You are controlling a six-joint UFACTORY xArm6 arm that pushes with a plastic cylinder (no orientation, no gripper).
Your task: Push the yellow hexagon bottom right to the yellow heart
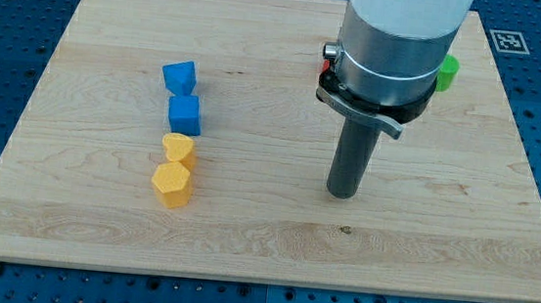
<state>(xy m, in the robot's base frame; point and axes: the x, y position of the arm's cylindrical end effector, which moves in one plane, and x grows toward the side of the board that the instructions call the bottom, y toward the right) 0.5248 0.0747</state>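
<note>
1. Yellow hexagon (pixel 171 184) sits on the wooden worktop (pixel 262 249) toward the view's left, touching the yellow heart (pixel 179 150) just above it.
2. Above the heart stands a blue cube (pixel 185 116), and above that a second blue block (pixel 179 76), the four forming a column.
3. My tip (pixel 343 194) rests on the worktop well apart from the column, toward the view's right.
4. A green block (pixel 447 73) peeks out behind the arm near the view's top right.
5. No claw is fitted; only the rod shows.
</note>
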